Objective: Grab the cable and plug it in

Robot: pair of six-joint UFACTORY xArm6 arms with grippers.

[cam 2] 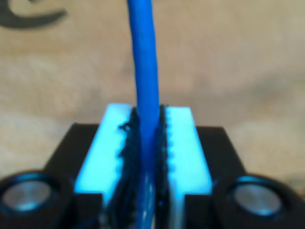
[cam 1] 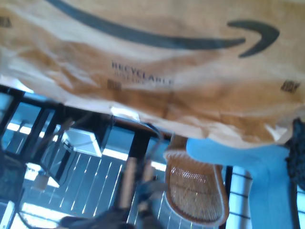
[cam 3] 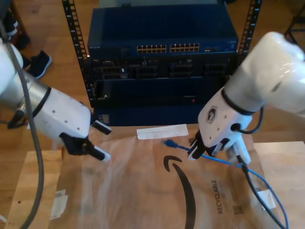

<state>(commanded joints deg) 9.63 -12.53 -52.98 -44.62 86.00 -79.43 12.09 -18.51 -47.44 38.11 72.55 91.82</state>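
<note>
My second gripper (cam 2: 147,143) is clamped on the cable (cam 2: 145,71), the blue line running straight up from between its two pale-blue pads (cam 2: 183,148). In the exterior view that gripper (cam 3: 196,151) hangs well above the brown paper sheet (cam 3: 133,191) near its far edge, on the white arm that reaches in from the exterior view's right with its wrist bent downward. The cable (cam 3: 217,160) pokes out toward the exterior view's left, ending in a small plug (cam 3: 167,142) well above the paper, and trails off to the near right corner of the sheet. My first gripper (cam 3: 97,140) is held off the paper near the far left part of the sheet, tilted sideways, its jaws apart with nothing between them (its own camera looks out across the paper (cam 1: 157,71) toward a wicker chair (cam 1: 195,186)). Behind the sheet stands a rack of dark-blue network switches (cam 3: 162,47).
</note>
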